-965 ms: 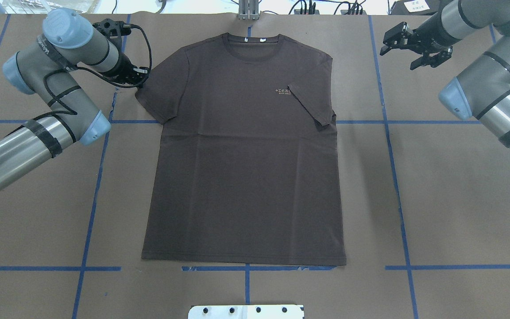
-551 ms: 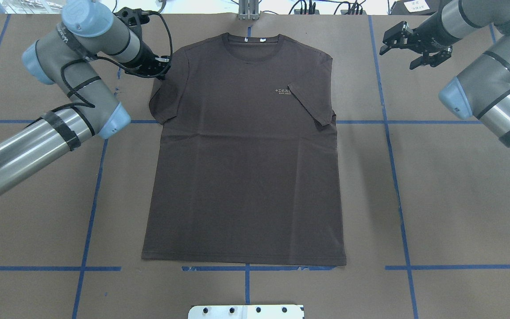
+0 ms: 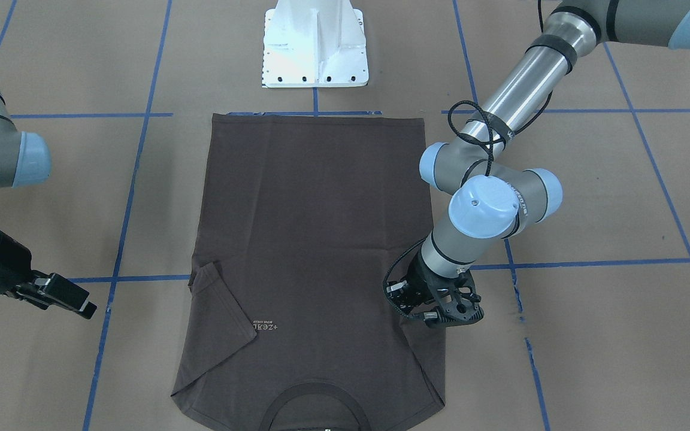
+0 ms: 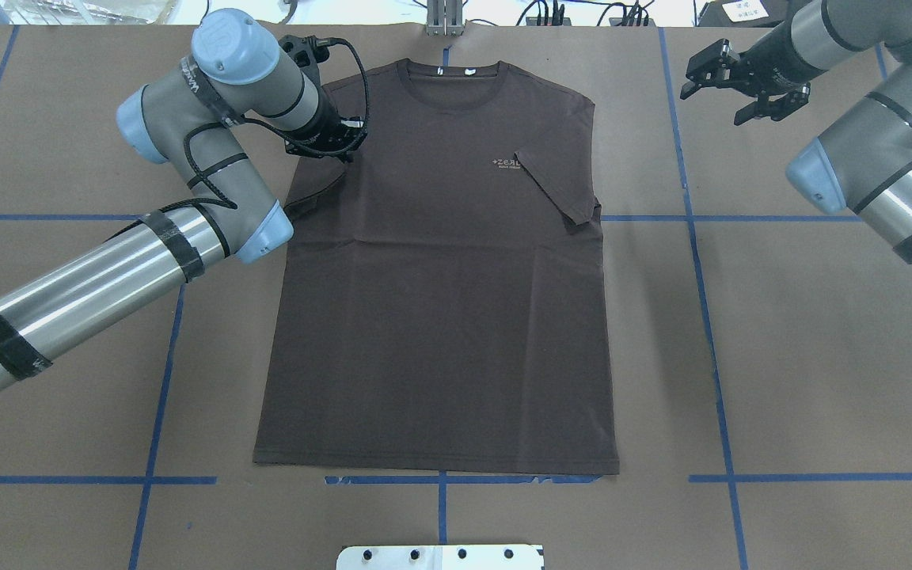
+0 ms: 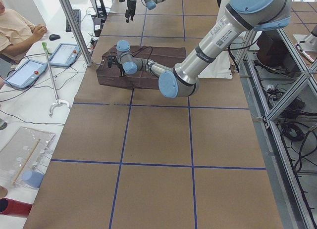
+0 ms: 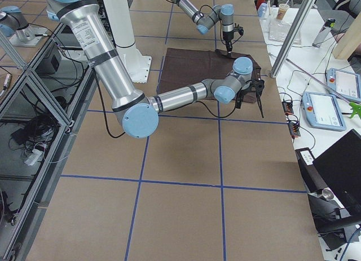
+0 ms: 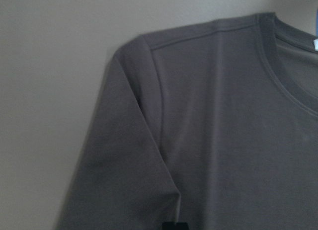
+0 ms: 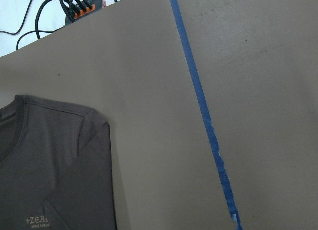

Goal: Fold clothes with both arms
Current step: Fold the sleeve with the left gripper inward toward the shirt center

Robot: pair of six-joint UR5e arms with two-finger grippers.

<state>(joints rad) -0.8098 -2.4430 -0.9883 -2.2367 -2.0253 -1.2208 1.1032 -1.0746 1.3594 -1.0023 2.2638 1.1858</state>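
- One T-shirt (image 4: 440, 317), its shoulder under the left pincer (image 4: 343, 145).
- One tabletop (image 4: 780, 356), below both pincers.
- Two arms: the left arm (image 4: 92, 289) and the right arm (image 4: 891, 182), each ending in one pincer.
- Two pincers in all; the right pincer (image 4: 733, 83) is well apart from the shirt.
- Two white neck tags (image 4: 440, 70), between the pincers.
- One pale chest logo (image 4: 507, 164), also between them.
- One white pedestal base (image 3: 315, 48), far from both pincers.
- Two tablets (image 5: 27, 73), off the tabletop beyond the left pincer.
- One person (image 5: 17, 28) beside those tablets.
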